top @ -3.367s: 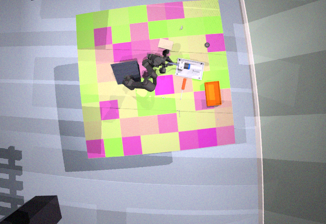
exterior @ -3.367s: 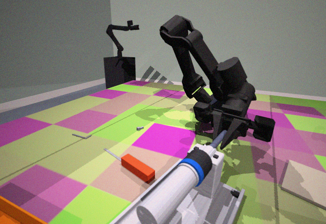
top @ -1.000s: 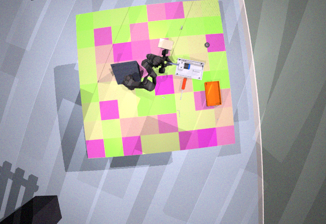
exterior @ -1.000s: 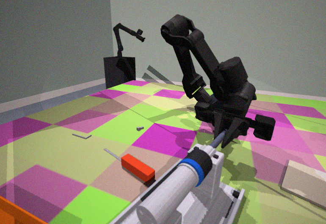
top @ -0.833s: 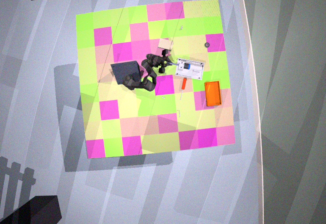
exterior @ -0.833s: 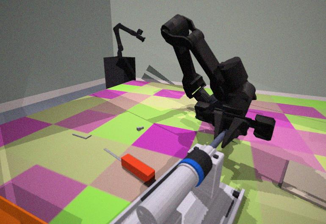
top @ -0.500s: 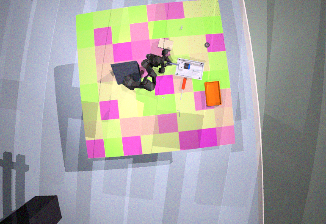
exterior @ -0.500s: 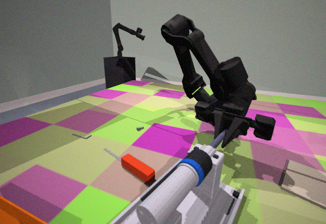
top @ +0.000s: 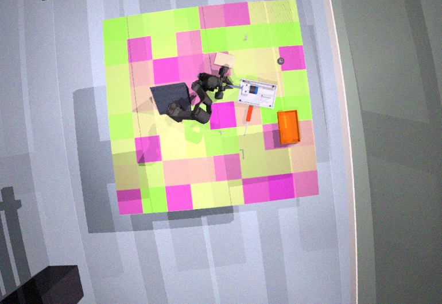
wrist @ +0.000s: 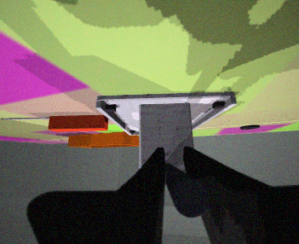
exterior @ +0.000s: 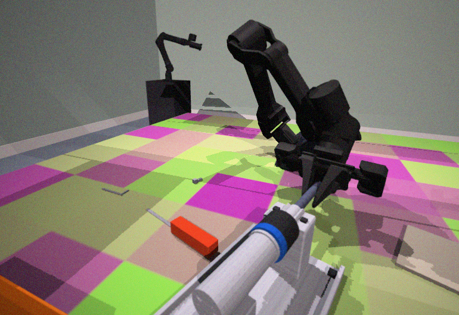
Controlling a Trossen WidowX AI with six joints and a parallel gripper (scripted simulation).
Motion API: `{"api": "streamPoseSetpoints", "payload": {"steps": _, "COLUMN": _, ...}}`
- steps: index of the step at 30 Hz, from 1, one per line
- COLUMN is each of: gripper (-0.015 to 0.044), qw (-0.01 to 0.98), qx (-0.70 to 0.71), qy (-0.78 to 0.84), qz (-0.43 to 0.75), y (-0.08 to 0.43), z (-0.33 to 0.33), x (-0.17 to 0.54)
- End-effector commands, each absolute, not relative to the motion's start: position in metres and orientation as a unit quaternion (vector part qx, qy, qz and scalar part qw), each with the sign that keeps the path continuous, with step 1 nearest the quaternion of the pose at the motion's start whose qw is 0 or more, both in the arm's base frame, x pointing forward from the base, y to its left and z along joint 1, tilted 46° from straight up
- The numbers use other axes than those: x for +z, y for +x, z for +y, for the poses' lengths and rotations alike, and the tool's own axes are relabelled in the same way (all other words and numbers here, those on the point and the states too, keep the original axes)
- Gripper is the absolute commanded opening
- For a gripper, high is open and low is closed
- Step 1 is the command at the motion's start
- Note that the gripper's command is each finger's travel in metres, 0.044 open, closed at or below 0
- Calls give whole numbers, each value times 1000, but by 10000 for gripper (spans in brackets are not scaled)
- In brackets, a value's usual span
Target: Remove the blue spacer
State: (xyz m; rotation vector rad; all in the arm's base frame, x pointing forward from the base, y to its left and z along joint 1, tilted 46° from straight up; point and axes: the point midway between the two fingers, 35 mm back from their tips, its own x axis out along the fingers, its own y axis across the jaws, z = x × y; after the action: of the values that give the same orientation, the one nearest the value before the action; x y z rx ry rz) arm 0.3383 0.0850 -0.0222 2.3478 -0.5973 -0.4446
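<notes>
Jaws (top: 232,85) (exterior: 309,197) are gripping the grey shaft (top: 234,86) (exterior: 307,195) (wrist: 187,195); the blue spacer (top: 256,89) (exterior: 280,241) is sitting between the black ring (top: 252,89) (exterior: 282,223) and white cylinder (exterior: 237,268).

A blue spacer (top: 256,89) (exterior: 283,249) between black and white.
The table (top: 174,172) (exterior: 155,170) has patches of green, pink and yellow; at four o'clock from above, the tray (top: 288,127) is orange.

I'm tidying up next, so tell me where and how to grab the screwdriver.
Grip the screwdriver's red handle from above, fingers across its long sides: it lies flat, blocky and far thicker than the thin shaft. The white fixture likely crowds the handle's butt end.
</notes>
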Motion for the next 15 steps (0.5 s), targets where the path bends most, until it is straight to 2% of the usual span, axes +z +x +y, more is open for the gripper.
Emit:
{"api": "streamPoseSetpoints", "payload": {"steps": 1, "gripper": 0, "qw": 331, "qx": -170, "qy": 899, "qz": -230, "y": 337, "z": 85, "x": -22}}
{"api": "streamPoseSetpoints", "payload": {"steps": 15, "gripper": 0, "qw": 331, "qx": -170, "qy": 899, "qz": -230, "y": 336, "z": 85, "x": -23}}
